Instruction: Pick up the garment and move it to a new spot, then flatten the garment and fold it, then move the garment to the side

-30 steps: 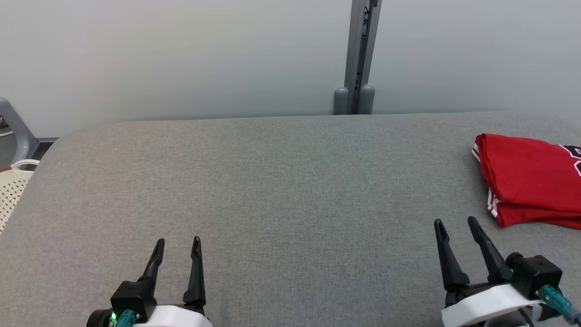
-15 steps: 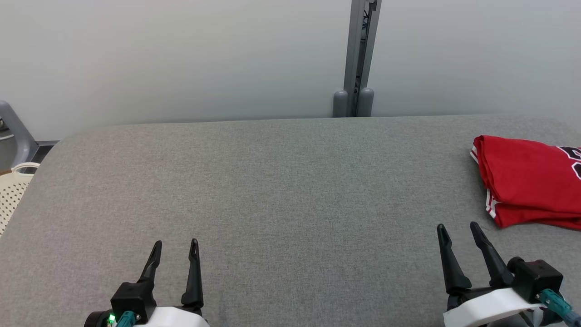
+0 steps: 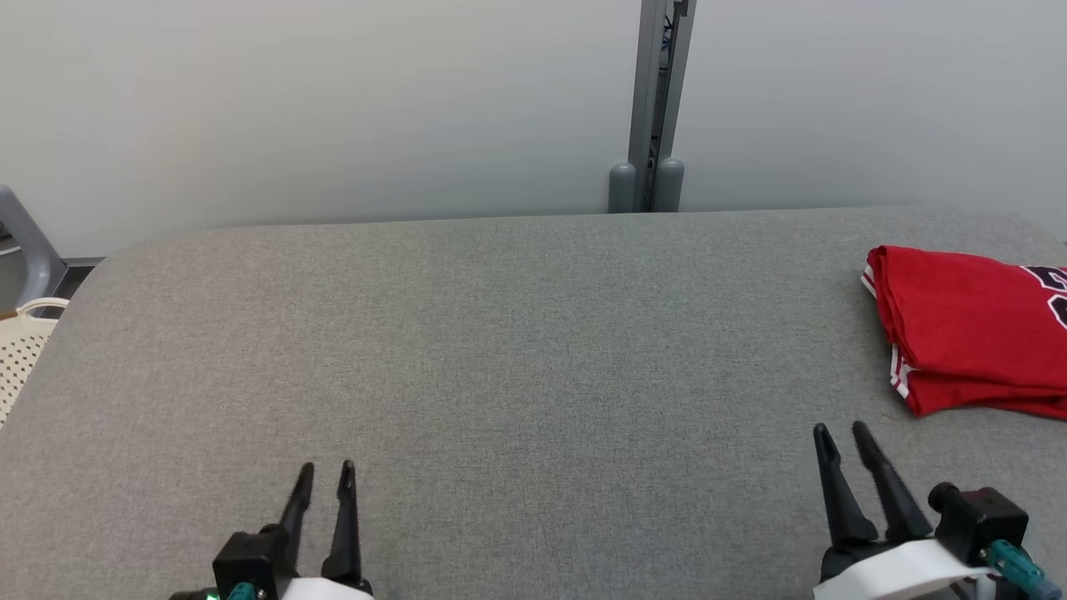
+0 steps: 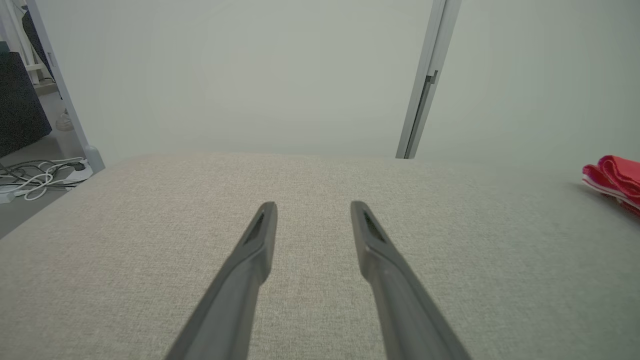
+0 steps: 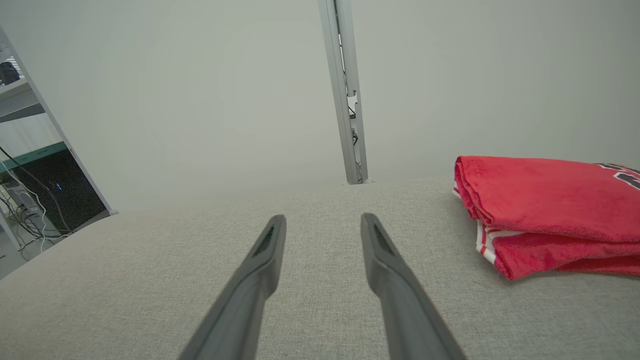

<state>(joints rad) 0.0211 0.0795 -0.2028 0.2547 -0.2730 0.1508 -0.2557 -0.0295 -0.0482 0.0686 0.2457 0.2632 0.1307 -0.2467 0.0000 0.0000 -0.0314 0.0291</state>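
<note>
Red garment (image 3: 971, 329) folded, white-striped trim, dark lettering, on grey table (image 3: 500, 350), left jaws and right jaws parted, empty

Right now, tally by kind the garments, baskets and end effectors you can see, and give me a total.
Red garment: 1
End effectors: 2, left end effector and right end effector
Cream basket: 1
Total: 4

I can read nothing here. The red garment (image 3: 967, 333) carries dark, white-edged print at my head view's right edge, but it is cut off and I can't make it out.
</note>
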